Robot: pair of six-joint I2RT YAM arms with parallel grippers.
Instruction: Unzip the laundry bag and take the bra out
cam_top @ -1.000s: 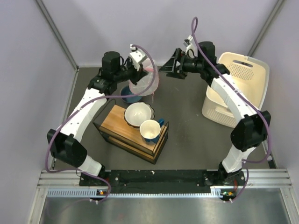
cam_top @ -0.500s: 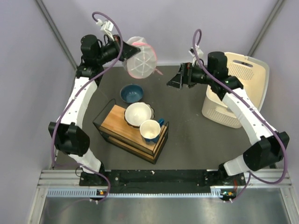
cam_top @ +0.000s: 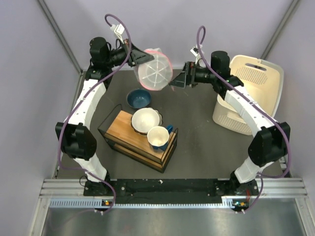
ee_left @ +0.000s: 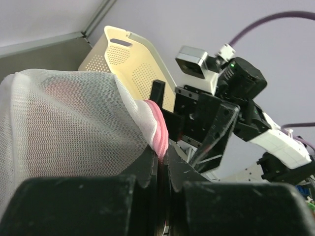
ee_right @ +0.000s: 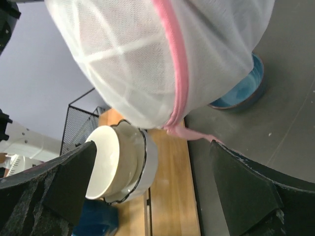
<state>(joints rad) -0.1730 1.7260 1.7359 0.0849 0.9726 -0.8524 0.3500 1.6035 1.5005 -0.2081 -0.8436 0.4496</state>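
1 x translucent white mesh laundry bag with pink zipper trim (cam_top: 153, 71), far centre.
1 x cream perforated plastic basket (cam_top: 231, 115), far right.
2 x bowls: dark blue round bowl (cam_top: 139, 98), left of centre; white scallop-rimmed bowl (cam_top: 145, 120), on rack.
1 x blue mug with white inside (cam_top: 158, 137), on rack.
1 x black wire rack with wooden top (cam_top: 123, 129), near left.
2 x white-and-black robot arms: left arm (cam_top: 88, 105), right arm (cam_top: 246, 108).

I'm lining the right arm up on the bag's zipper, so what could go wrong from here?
1. The left gripper pinches only the pink trim of the raised laundry bag. A pull by the right gripper might tug it free, dropping it towards the blue bowl.
2. The pink tab dangles loose, so closing could miss it or catch mesh.
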